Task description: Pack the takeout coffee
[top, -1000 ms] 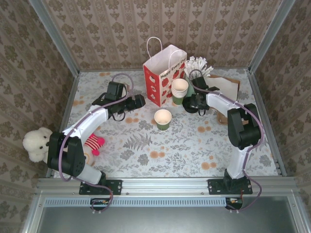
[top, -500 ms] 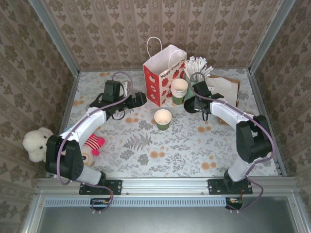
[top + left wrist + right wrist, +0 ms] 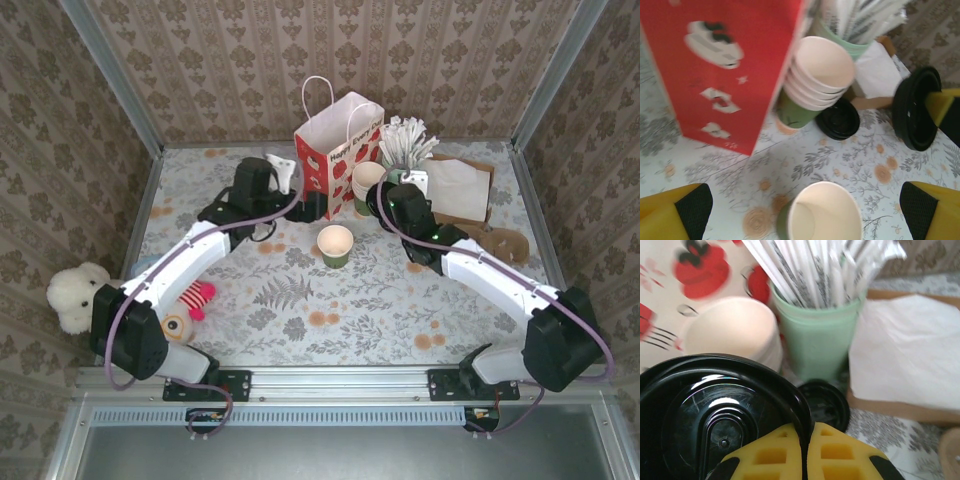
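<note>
- Closing over the last second, the right gripper (image 3: 806,440) now has its yellow fingers pressed together on the rim of a black lid (image 3: 715,415). The lid stands on edge in that pinch, just right of the stack of cream cups (image 3: 369,182).
- Over the same second the right arm has swung its elbow out to the near right, and the wrist has come up from the spot where the lids lay. A second black lid (image 3: 840,119) lies flat on the table there, at the foot of the cup stack.
- The left gripper (image 3: 305,206) has shifted right and now sits close beside the near-left foot of the red and white paper bag (image 3: 335,150). Its fingers stay spread as wide as they go, with nothing between them. I cannot tell whether it touches the bag.
- The takeout coffee cup (image 3: 335,244), dark green outside and cream inside, stands upright and uncovered in the middle of the table. It is nearer than the bag and between the two grippers, apart from both.
- As I read it, the lid pickup is done and capping comes next. The lid has to travel left and near to the cup, turn flat and be pressed onto the rim.
- Packing itself looks unstarted: the bag stands upright at the far side and the cup is outside it.
- A pinch on so thin an edge may let the lid twist during the carry.
</note>
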Controlling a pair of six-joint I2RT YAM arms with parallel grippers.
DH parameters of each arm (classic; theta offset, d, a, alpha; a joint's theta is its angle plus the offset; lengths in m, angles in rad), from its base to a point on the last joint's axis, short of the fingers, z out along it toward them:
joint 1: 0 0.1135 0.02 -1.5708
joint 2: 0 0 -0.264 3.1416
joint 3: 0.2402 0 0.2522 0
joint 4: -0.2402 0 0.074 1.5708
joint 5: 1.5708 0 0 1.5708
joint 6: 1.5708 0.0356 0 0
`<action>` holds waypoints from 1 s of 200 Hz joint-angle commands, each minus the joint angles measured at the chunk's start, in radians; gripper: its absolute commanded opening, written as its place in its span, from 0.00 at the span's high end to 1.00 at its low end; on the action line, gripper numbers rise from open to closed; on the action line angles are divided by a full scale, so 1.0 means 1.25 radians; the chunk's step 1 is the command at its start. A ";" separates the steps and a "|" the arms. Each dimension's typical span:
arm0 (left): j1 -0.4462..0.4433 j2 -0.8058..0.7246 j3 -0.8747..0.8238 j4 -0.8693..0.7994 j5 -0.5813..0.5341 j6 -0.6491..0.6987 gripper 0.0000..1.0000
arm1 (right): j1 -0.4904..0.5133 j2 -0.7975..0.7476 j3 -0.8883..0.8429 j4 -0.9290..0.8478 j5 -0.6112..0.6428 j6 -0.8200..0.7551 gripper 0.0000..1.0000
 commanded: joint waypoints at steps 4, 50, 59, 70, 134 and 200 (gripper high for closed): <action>-0.047 0.012 0.019 0.092 -0.082 0.001 0.01 | 0.033 -0.025 0.007 0.105 0.064 0.015 1.00; -0.076 0.046 0.048 0.166 -0.072 -0.140 0.10 | 0.097 -0.009 0.024 0.223 0.131 0.056 1.00; -0.085 0.050 0.057 0.167 -0.075 -0.134 0.11 | 0.102 -0.003 0.029 0.237 0.135 0.058 1.00; -0.093 0.057 0.067 0.167 -0.078 -0.124 0.13 | 0.107 0.005 0.039 0.244 0.139 0.064 1.00; -0.099 0.106 0.110 0.184 -0.051 -0.131 0.40 | 0.138 0.074 0.102 0.211 0.152 0.112 1.00; -0.081 0.067 0.041 0.266 -0.021 -0.182 0.20 | 0.134 0.101 0.141 0.149 0.191 0.117 1.00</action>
